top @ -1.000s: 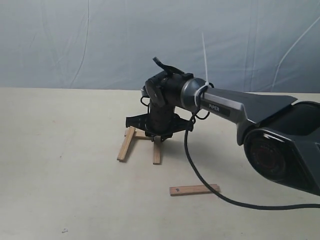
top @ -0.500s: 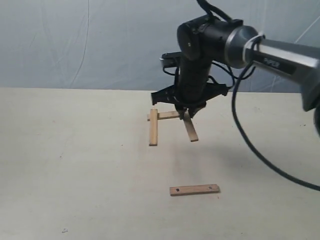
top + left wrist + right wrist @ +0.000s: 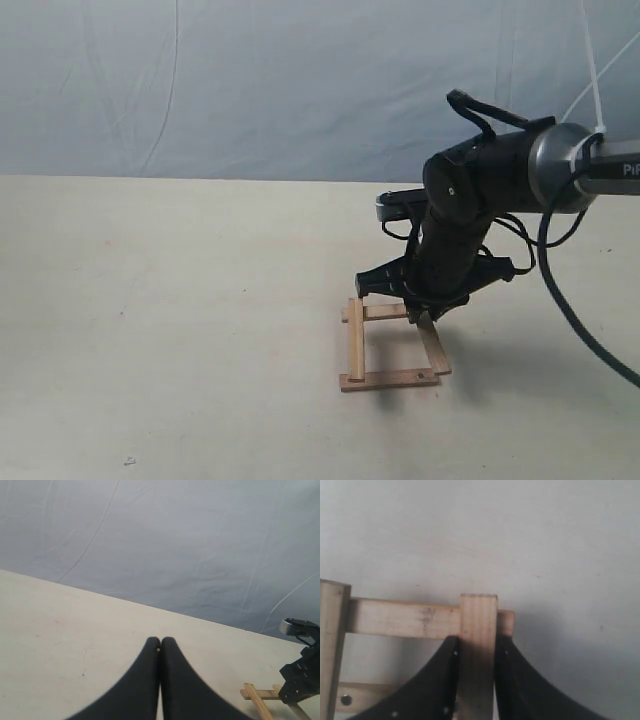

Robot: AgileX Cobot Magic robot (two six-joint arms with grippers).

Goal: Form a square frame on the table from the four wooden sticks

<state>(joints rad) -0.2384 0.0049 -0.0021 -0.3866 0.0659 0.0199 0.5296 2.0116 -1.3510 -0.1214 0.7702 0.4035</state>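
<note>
Three joined wooden sticks are held just above the front stick on the table [image 3: 180, 330], right of centre. My right gripper [image 3: 424, 316] is shut on the right-hand stick [image 3: 436, 352] near its far end. In the right wrist view that stick [image 3: 478, 615] runs between the fingers [image 3: 442, 680] and crosses over the back stick [image 3: 402, 617]. The left stick [image 3: 330, 645] and the front stick [image 3: 350, 697], which has a dark hole, show at the edge. My left gripper [image 3: 160, 642] is shut and empty, above bare table, far from the frame corner [image 3: 257, 696].
A blue-grey sheet [image 3: 250, 80] hangs behind the table. The right arm's black cable [image 3: 570, 310] loops down to the right of the frame. A small dark speck [image 3: 128, 461] lies near the front left edge.
The right gripper lifted the three joined sticks from the back left, carried them right and forward, and now holds them just above the lone front stick.
</note>
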